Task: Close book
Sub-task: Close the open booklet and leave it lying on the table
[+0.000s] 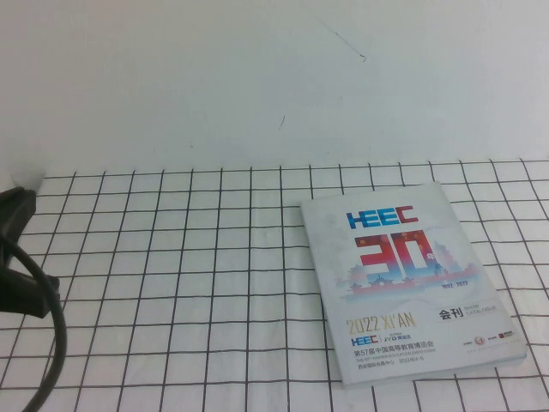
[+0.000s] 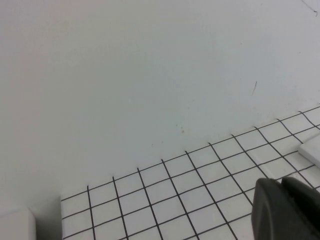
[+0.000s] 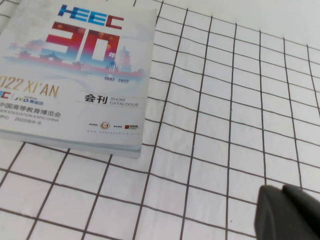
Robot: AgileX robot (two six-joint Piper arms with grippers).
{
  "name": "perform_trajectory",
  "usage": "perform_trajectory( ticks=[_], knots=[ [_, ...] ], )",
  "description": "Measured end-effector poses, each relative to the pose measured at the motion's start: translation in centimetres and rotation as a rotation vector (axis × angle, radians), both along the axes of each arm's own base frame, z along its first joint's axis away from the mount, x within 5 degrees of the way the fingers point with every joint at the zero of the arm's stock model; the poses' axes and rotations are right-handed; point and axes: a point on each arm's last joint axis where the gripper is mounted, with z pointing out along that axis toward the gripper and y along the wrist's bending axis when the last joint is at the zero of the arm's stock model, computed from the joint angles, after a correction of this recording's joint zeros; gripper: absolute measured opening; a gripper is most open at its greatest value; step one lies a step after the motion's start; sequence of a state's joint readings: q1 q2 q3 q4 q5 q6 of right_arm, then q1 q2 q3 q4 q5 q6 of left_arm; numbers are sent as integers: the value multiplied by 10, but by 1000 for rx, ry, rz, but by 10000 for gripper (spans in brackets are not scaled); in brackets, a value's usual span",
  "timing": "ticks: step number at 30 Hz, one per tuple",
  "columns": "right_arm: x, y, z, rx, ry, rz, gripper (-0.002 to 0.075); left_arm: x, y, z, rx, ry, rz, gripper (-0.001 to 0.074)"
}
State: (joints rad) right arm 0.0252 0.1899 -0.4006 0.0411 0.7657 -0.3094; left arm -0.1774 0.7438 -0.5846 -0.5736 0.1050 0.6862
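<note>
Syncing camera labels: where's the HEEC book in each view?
High view: the book lies closed, face up, on the robot's right of the grid cloth.
Left wrist view: only a pale corner at the frame edge, likely the book, beyond the left gripper.
Right wrist view: the cover fills one frame corner, across the cloth from the right gripper.
Shared landmark: the cloth's black grid lines.

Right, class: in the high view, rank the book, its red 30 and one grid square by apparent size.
1. book
2. red 30
3. grid square
Meanwhile the left end effector hovers over bare grid, the right end effector over grid beside the book.
</note>
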Motion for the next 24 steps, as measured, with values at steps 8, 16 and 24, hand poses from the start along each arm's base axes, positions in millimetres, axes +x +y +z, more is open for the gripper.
perform_trajectory(
  ticks=[8,16,24],
  knots=[
    [0,0,0,3,-6,-1,-3,0,0,-1,-11,4,1,-4],
    [0,0,0,4,-6,-1,-3,0,0,-1,-13,4,1,-4],
    [0,0,1,9,-6,1,-3,-14,0,-3,-32,-21,-13,-4]
  ],
)
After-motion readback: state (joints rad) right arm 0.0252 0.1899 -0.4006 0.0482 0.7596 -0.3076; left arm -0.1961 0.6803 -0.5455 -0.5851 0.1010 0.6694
